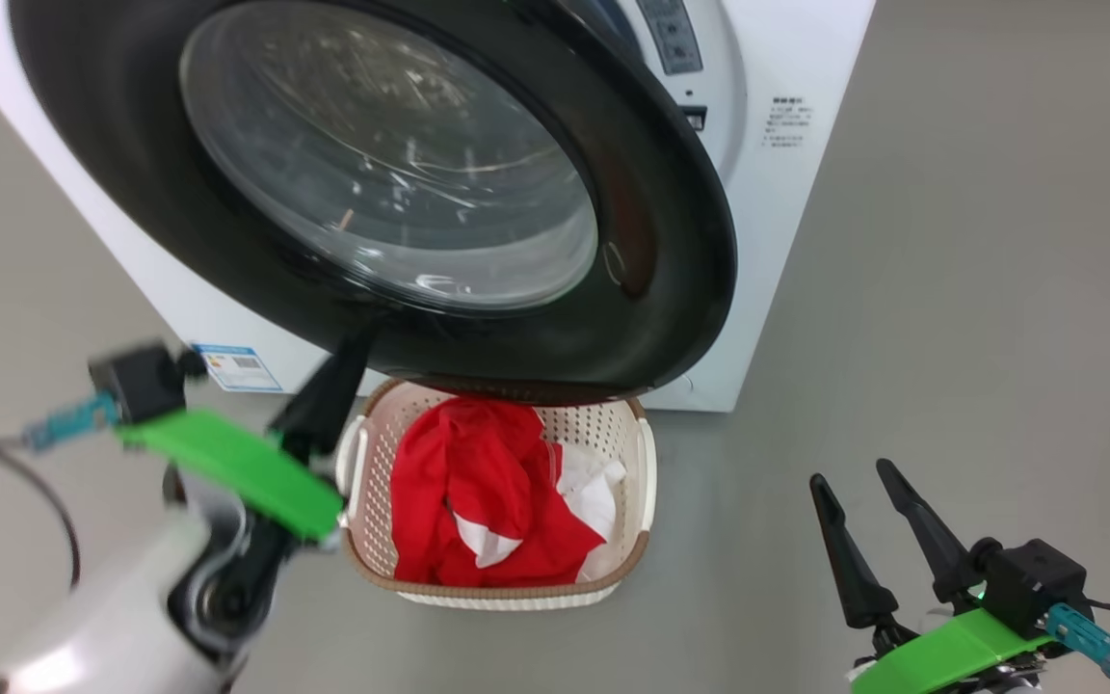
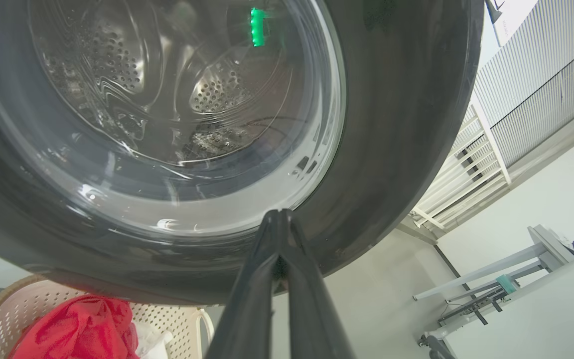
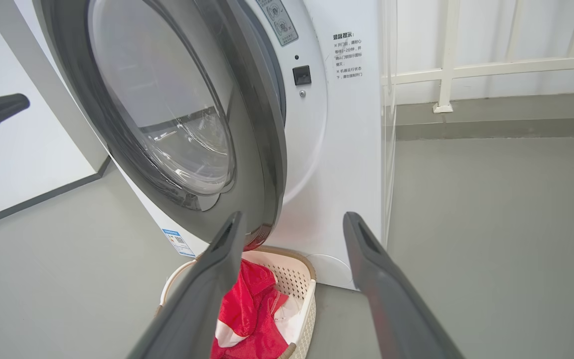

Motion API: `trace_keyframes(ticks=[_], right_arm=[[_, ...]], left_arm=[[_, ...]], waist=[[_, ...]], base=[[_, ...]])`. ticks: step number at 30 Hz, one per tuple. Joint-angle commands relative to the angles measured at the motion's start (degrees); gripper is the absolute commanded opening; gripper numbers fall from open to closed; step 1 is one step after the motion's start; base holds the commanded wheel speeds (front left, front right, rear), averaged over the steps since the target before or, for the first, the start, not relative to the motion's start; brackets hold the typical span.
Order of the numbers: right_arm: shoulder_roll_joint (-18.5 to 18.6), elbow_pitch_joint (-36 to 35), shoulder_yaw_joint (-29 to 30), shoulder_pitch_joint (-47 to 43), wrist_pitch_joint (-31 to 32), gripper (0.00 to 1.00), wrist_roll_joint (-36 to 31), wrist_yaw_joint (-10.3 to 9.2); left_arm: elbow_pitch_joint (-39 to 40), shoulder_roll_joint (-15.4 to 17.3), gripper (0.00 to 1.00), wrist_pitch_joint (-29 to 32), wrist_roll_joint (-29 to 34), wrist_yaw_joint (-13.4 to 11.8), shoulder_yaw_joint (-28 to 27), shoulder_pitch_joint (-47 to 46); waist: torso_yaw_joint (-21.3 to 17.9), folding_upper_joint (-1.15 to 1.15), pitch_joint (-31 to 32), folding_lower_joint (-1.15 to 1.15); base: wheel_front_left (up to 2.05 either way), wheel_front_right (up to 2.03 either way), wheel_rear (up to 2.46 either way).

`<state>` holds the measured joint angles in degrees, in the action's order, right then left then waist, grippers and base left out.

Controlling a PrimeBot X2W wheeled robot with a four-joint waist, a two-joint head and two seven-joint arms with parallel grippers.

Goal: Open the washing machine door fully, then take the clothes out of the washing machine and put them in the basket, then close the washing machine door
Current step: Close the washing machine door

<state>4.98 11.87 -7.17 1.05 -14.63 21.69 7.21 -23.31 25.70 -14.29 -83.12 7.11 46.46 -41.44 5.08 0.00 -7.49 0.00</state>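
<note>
Clothes (image 1: pixel 492 492) in basket (image 1: pixel 507 586) at 6 o'clock, so unloading looks done. Door (image 1: pixel 651 241) ajar; I've only closing to do. Left gripper (image 1: pixel 355 349) pinched shut, empty, tips at door rim, 7 o'clock. Right gripper (image 1: pixel 851 472) spread, empty, 4 o'clock.

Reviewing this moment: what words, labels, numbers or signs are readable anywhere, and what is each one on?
"温馨提示": heading of the printed notice on the washing machine front, seen from the right wrist.
Lines under that heading: Chinese, too small to read with certainty.
Blue-white label low on the machine front: too small to read.
Grey sticker high on the front: blurred, unreadable.
</note>
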Motion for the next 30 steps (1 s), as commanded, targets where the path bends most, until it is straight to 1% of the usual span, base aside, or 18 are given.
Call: trace_keyframes(ticks=[1, 3, 7, 9, 12, 15, 18, 20, 24, 30], right_arm=[[0.70, -1.31, -0.93, 0.03, -0.37, 1.00, 0.37, 0.28], [1.02, -1.39, -0.63, -0.47, -0.37, 1.00, 0.51, 0.28], [1.38, -1.58, -0.08, -1.21, -0.37, 1.00, 0.71, 0.28], [1.47, -1.66, 0.07, -1.58, -0.37, 1.00, 0.76, 0.28], [1.58, -1.74, 0.55, -2.15, -0.37, 1.00, 0.82, 0.28], [1.57, -1.85, 0.88, -2.65, -0.37, 1.00, 0.88, 0.28], [1.53, -1.99, 1.02, -3.06, -0.37, 1.00, 0.92, 0.28], [1.52, -2.07, 1.17, -3.33, -0.37, 1.00, 0.91, 0.28], [1.54, -2.34, 1.82, -3.90, -0.37, 1.00, 0.85, 0.28], [1.87, -2.48, 2.52, -4.88, -0.37, 1.00, 0.93, 0.28]], left_arm=[[0.84, 2.47, 0.25, -0.64, 0.88, 0.37, -3.05, 0.57], [1.22, 2.10, 0.31, -0.67, 1.73, 0.37, -6.36, 3.84], [2.11, 1.01, 0.32, -0.69, 4.82, 0.37, -12.67, 10.66], [2.65, 0.51, 0.41, -0.69, 6.40, 0.37, -15.11, 13.87], [3.22, 0.03, 0.50, -0.70, 9.13, 0.37, -17.85, 18.09], [3.74, -0.70, 0.69, -0.70, 11.46, 0.37, -21.23, 21.85], [4.10, -1.07, 0.91, -0.70, 15.26, 0.37, -23.51, 25.61], [4.10, -1.43, 1.00, -0.70, 17.72, 0.37, -24.98, 27.90], [4.60, -2.78, 1.00, -0.71, 20.70, 0.37, -28.04, 31.77], [5.92, -4.06, 1.00, -0.71, 23.00, 0.37, -30.99, 35.43]], waist=[[0.83, 0.00, 1.19, 0.00], [1.09, 0.00, 1.61, 0.00], [1.28, 0.00, 2.46, 0.00], [1.22, 0.00, 2.85, 0.00], [1.07, 0.00, 3.40, 0.00], [0.44, 0.00, 3.85, 0.00], [-0.54, 0.00, 4.17, 0.00], [-1.31, 0.00, 4.31, 0.00], [-2.80, 0.00, 4.52, 0.00], [-4.27, 0.00, 5.04, 0.00]], base=[[0.00, 0.00, 0.00], [0.00, 0.00, 0.00], [0.00, 0.00, 0.00], [0.00, 0.00, 0.00], [0.00, 0.00, 0.00], [0.00, 0.00, 0.00], [0.00, 0.00, 0.00], [0.00, 0.00, 0.00], [0.00, 0.00, 0.00], [0.00, 0.00, 0.00]])
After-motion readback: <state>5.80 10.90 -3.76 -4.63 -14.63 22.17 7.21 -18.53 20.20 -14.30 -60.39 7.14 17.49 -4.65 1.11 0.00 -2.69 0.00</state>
